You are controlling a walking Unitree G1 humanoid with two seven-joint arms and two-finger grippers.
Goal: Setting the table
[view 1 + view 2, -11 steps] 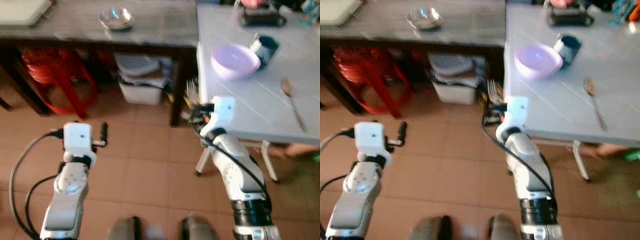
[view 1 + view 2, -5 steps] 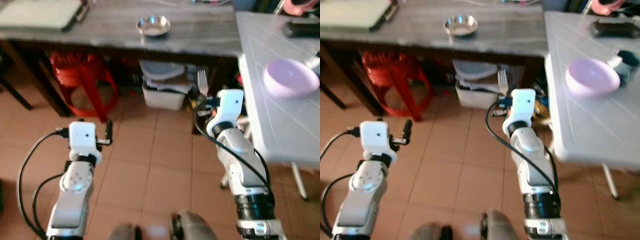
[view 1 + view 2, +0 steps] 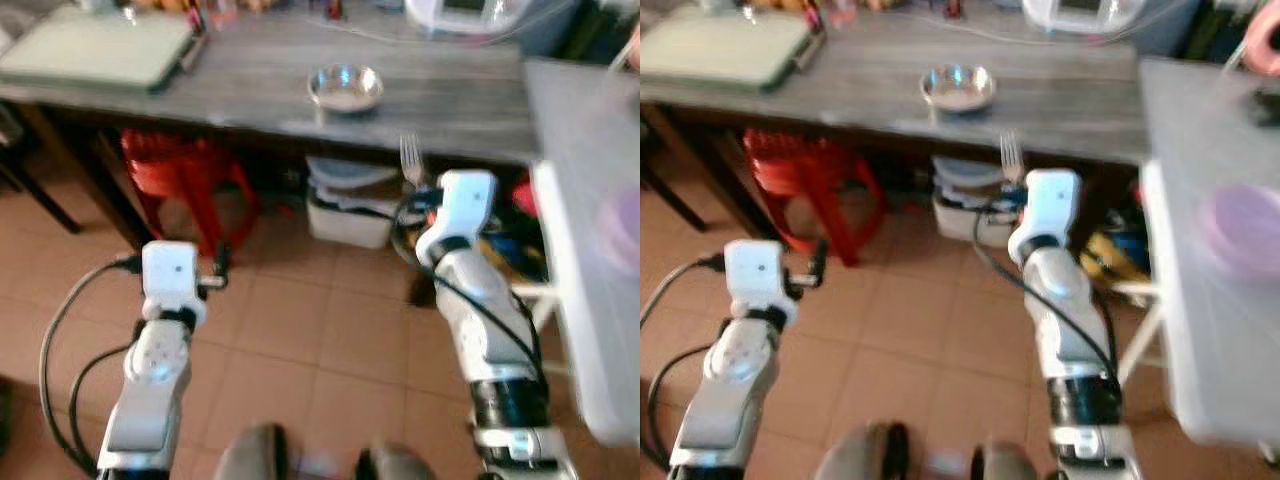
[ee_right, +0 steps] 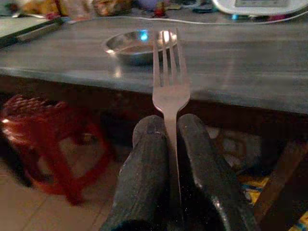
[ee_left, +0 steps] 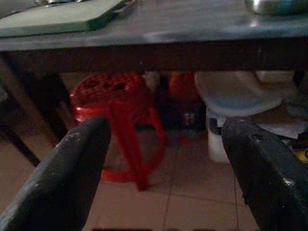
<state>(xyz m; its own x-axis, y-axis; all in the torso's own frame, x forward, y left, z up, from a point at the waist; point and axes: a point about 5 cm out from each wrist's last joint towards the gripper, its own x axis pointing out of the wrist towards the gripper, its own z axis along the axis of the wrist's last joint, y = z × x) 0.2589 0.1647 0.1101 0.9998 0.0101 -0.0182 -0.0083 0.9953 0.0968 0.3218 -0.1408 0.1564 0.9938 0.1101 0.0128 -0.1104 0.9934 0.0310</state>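
Fork (image 4: pixel 170 82) stood tines-up, pinched between the closed fingers of the right gripper (image 4: pixel 172 144), in front of and a little above the front edge of the grey counter (image 3: pixel 250 75) near the steel bowl (image 3: pixel 345 87). Left gripper (image 5: pixel 168 159) was wide open, holding nothing, facing the red stool (image 5: pixel 118 108).

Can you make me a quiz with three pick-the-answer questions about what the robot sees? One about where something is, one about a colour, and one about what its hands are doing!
1. Where is the little metal bowl?
A. on the long grey counter
B. on the floor
C. on the stool

2. What colour is the stool under the counter?
A. blue
B. red
C. yellow

3. What is the right gripper doing?
A. hanging open with nothing in it
B. holding a spoon
C. pinching a fork that points up

Answers: 1 A, the bowl sits on the counter top. 2 B, the plastic stool is bright red. 3 C, the two black fingers squeeze the fork's handle, while the left gripper stands open.
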